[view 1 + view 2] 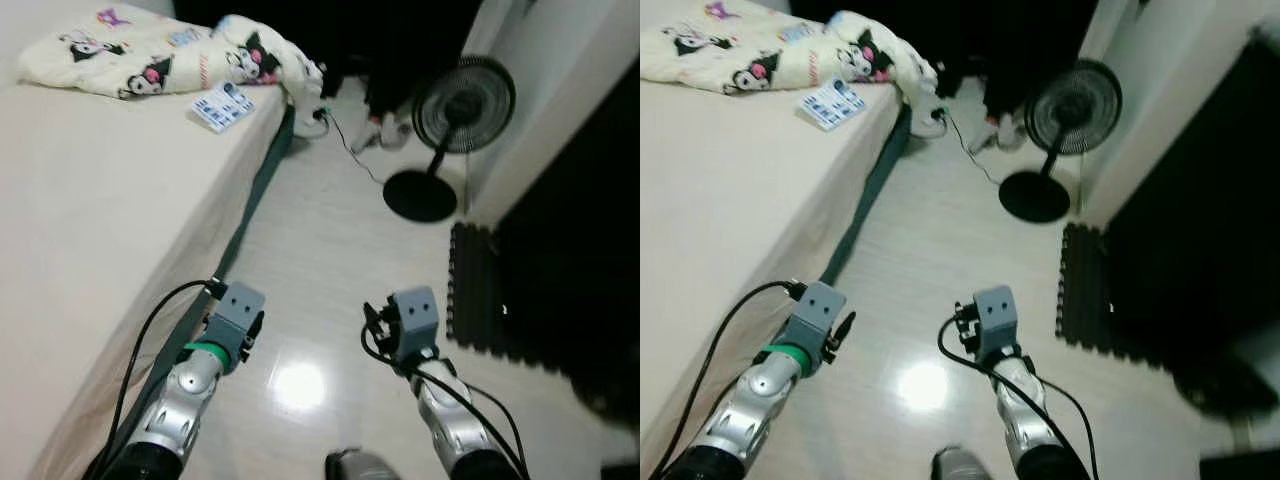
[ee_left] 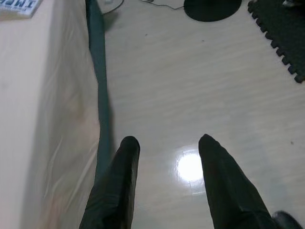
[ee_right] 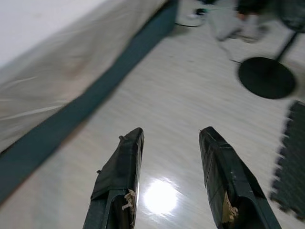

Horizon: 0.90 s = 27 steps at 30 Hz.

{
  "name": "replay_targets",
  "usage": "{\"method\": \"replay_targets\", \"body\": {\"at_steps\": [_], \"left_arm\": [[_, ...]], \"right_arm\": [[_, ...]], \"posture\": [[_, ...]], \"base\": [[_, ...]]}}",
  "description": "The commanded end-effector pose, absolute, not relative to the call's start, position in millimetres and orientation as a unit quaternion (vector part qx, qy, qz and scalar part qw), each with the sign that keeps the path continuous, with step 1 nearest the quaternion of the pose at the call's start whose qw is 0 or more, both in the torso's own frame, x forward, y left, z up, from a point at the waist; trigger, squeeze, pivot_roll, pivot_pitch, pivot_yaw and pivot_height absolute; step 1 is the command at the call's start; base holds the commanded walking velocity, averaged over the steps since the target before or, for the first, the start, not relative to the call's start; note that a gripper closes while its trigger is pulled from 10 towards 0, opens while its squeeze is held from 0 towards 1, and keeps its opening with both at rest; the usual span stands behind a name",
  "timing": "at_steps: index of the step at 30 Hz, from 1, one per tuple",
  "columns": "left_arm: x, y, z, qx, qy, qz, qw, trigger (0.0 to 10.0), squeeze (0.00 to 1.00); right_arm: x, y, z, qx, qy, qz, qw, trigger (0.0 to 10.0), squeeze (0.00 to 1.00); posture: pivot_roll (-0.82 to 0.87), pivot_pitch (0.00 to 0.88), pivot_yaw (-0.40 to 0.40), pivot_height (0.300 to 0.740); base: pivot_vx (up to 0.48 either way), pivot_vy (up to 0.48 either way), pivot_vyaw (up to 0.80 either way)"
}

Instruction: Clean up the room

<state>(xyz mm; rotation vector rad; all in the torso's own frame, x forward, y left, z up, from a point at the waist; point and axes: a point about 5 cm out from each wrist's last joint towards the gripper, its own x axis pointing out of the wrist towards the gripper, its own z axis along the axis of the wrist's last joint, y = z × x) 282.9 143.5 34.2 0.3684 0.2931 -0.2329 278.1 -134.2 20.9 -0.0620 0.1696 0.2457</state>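
Still short of the clutter; both grippers empty
My left gripper (image 2: 164,143) and right gripper (image 3: 170,136) hang spread over bare floor (image 1: 330,230); blanket (image 1: 160,55) and booklet (image 1: 222,105) lie well ahead on the bed (image 1: 90,220), left arm's side

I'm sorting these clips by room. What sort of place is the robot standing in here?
Most likely a bedroom. A bed with a pale sheet runs along the robot's left, with a cartoon-print blanket bunched at its far end. A standing fan sits on the pale floor ahead, beside a dark foam mat.
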Motion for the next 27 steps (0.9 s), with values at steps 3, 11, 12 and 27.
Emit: {"method": "replay_targets", "body": {"at_steps": [3,11,12,27], "left_arm": [[285.6,137.2,36.0,0.169,0.132,-0.121,0.969,10.0,0.00],[289.6,134.0,41.7,0.160,0.118,-0.120,0.973,10.0,0.00],[289.6,134.0,41.7,0.160,0.118,-0.120,0.973,10.0,0.00],[291.5,132.4,43.7,0.162,0.098,-0.115,0.975,10.0,0.00]], "right_arm": [[279.7,-139.1,20.5,-0.029,0.081,0.113,0.990,10.0,0.00],[281.0,-139.6,21.5,-0.027,0.078,0.112,0.990,10.0,0.00],[281.0,-139.6,21.5,-0.027,0.078,0.112,0.990,10.0,0.00],[283.0,-140.2,21.0,-0.040,0.075,0.107,0.991,10.0,0.00]], "posture": [[0.01,0.000,0.036,0.740],[0.01,0.000,0.034,0.740],[0.01,0.000,0.034,0.740],[0.01,0.000,0.033,0.740]], "base": [[0.000,0.000,-0.78],[0.000,0.000,-0.79],[0.000,0.000,-0.79],[0.083,0.000,-0.59]]}}
